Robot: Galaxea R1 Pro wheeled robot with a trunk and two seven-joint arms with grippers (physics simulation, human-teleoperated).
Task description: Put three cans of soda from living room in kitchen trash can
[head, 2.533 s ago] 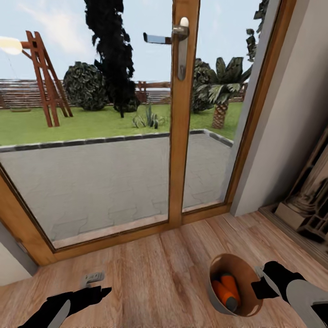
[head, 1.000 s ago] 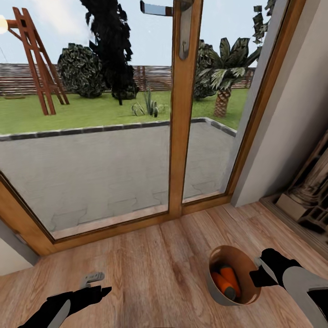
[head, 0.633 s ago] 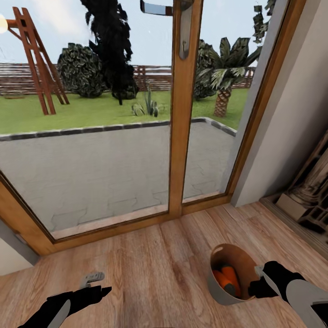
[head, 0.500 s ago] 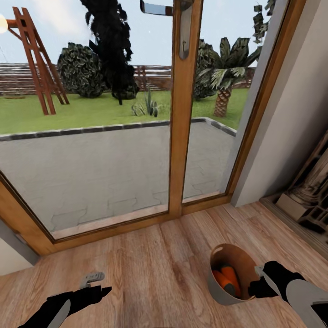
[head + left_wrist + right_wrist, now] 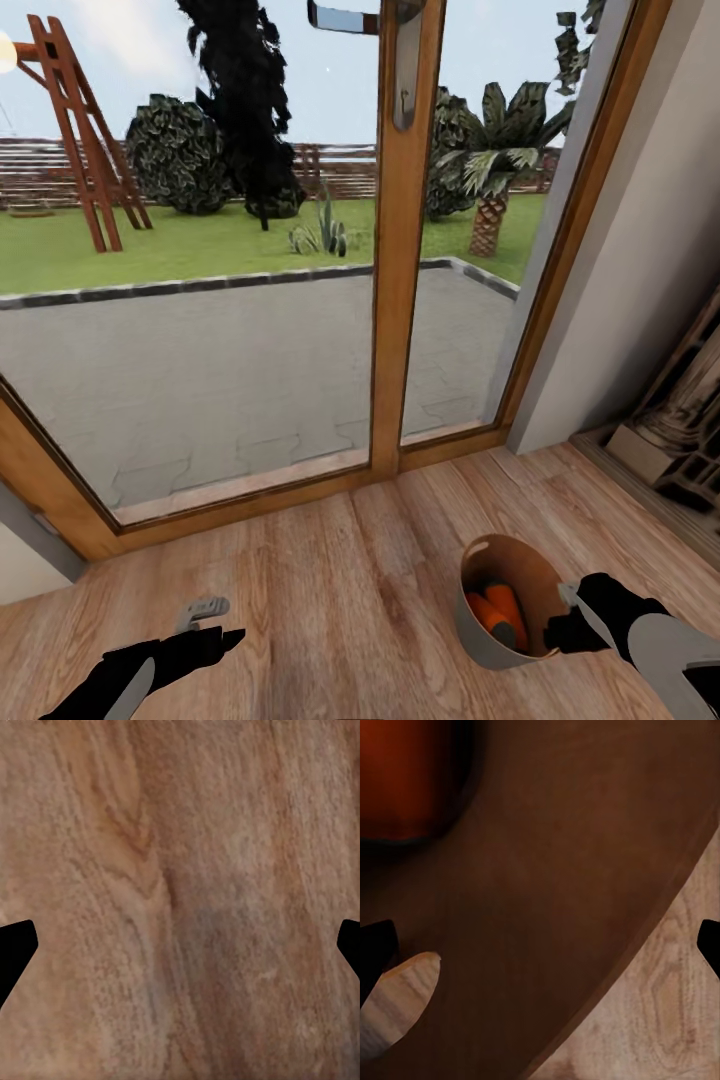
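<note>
1. Since the earliest frame the head camera has dipped, and the trash can (image 5: 480, 645) has tipped from lying mouth-up toward the right gripper (image 5: 560, 632), its pale grey wall now showing.
2. Trash can: on the wood-plank floor (image 5: 330, 590) before the glass doors (image 5: 400, 250); two orange soda cans (image 5: 497, 615) lie inside. No blue can is visible.
3. Right gripper: at the bin's near rim, fingers open around it, not pinching it; the right wrist view shows both fingertips set wide, so it is not clamped.
4. Left gripper (image 5: 215, 640): hovers low over bare floor, fingers (image 5: 15, 952) apart, empty, likely kept clear.
5. Small grey object (image 5: 203, 608): unidentified, just beyond the left gripper.
</note>
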